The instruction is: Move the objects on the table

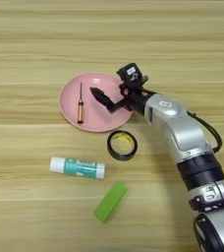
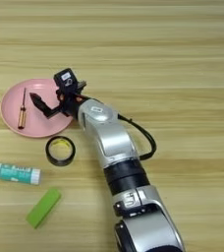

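Our gripper (image 1: 100, 94) is wide open, though only one black finger (image 1: 98, 95) shows clearly, jutting out over the pink plate (image 1: 70, 111), and the other is lost against the black body behind it. That finger hangs clear above the plate, not touching it. We see nothing caught in it. In the right eye view the white tube (image 2: 12, 173) is cut off at the picture's left edge.

The screwdriver (image 1: 79, 104) lies on the plate with its orange handle toward us and its thin shaft pointing away; it sits just left of our fingertip, apart from it. The tape ring (image 1: 122, 145) lies flat on the table (image 1: 45, 44) just beside the plate's near right rim, below our wrist. The tube lies on its side nearer to us and further left, and the green block (image 1: 110, 202) lies nearest of all, slanted, well apart from the gripper.
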Action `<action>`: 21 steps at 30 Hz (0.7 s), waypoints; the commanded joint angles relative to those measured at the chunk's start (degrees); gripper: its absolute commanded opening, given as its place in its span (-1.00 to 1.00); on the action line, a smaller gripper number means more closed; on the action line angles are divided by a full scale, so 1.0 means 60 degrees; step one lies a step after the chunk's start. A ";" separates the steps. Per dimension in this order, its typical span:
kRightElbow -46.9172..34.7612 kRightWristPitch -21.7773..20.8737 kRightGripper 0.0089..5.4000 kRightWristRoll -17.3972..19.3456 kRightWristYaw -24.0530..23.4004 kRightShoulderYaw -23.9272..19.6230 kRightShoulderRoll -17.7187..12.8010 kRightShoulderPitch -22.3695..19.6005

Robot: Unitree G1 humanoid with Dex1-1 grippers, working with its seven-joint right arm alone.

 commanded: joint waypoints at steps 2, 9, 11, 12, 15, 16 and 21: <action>0.0061 -0.0523 0.98 -0.0316 -0.0180 0.0077 -0.0004 -0.0876; 0.0457 -0.0634 0.98 -0.0599 -0.0082 0.0224 -0.0037 -0.0878; 0.0518 -0.0644 0.98 -0.0637 -0.0065 0.0233 -0.0036 -0.0884; 0.0554 -0.0648 0.98 -0.0660 -0.0055 0.0245 -0.0040 -0.0890; 0.0649 -0.0648 0.98 -0.0733 -0.0028 0.0293 -0.0052 -0.0907; 0.0679 -0.0652 0.98 -0.0754 -0.0018 0.0305 -0.0052 -0.0910; 0.0781 -0.0659 0.98 -0.0841 0.0041 0.0345 -0.0054 -0.0911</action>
